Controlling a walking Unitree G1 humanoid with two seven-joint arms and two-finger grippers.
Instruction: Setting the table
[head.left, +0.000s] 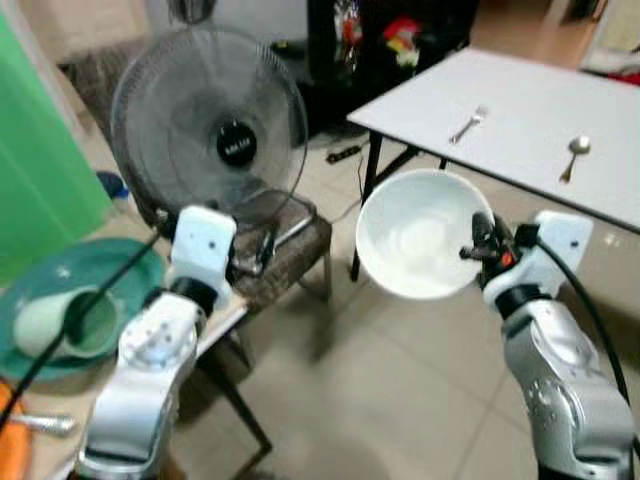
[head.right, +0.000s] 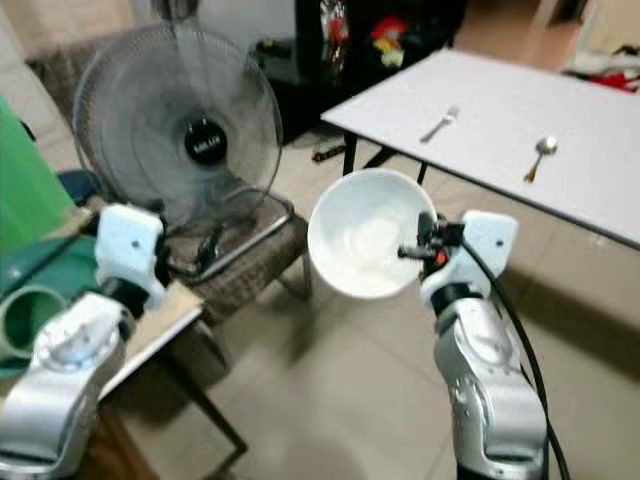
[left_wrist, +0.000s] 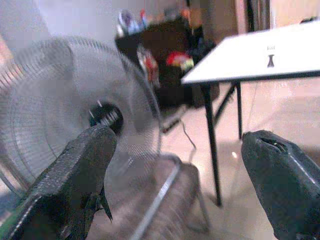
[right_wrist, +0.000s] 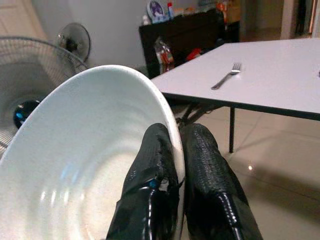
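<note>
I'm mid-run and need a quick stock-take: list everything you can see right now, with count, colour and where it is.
Bowl: 1, white, held by its rim in the air over the tiled floor, short of the table.
Table: 1, white top, dark legs, ahead on the right.
Fork: 1, silver, on the table near its left end.
Spoon: 1, silver, on the table right of the fork.
Fan: 1, grey with black hub, on a stool ahead left.
Plate: 1, green, on a side surface at the left.
Cup: 1, pale green, lying on its side on the plate.
Right gripper: black fingers shut on the bowl's rim.
Left gripper: black fingers open, pointing toward the fan.
</note>
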